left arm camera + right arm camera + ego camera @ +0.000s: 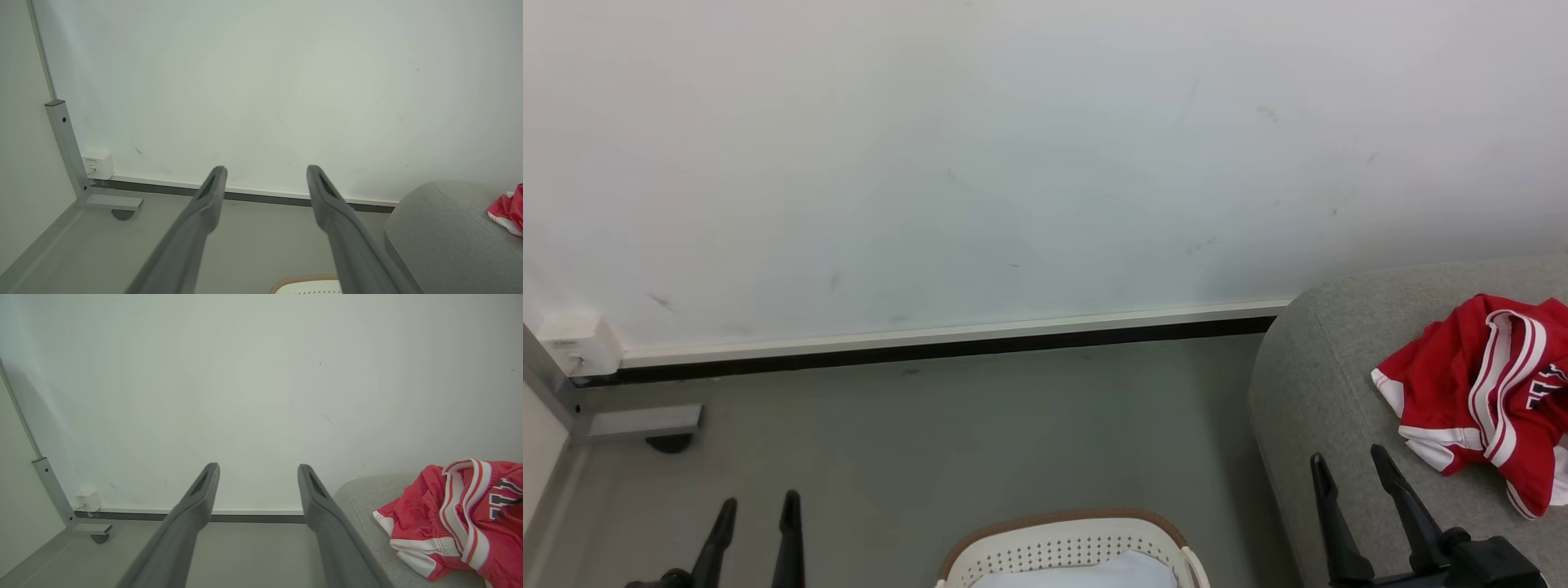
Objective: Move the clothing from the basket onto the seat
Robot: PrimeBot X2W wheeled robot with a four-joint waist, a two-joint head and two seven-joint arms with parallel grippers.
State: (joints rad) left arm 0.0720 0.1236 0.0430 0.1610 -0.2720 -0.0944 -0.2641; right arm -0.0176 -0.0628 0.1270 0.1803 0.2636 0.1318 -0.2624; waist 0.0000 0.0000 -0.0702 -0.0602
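Note:
Red clothing (pixel 1486 392) with white stripes lies crumpled on the light-grey seat (pixel 1319 384) at the right; it also shows in the right wrist view (pixel 453 516) and at the edge of the left wrist view (pixel 508 210). The cream basket (pixel 1066 547) with a brown rim sits at the bottom centre, a pale white cloth (pixel 1086 573) inside it. My left gripper (pixel 758 506) stands open at the lower left, empty. My right gripper (pixel 1349 463) is open over the seat's front edge, just left of the clothing, holding nothing.
A white wall with a dark baseboard (pixel 931 347) runs across the back. A grey metal frame foot with a caster (pixel 645 425) and a small white socket box (pixel 580 343) stand at the far left. Grey floor (pixel 972 433) lies between the basket and the wall.

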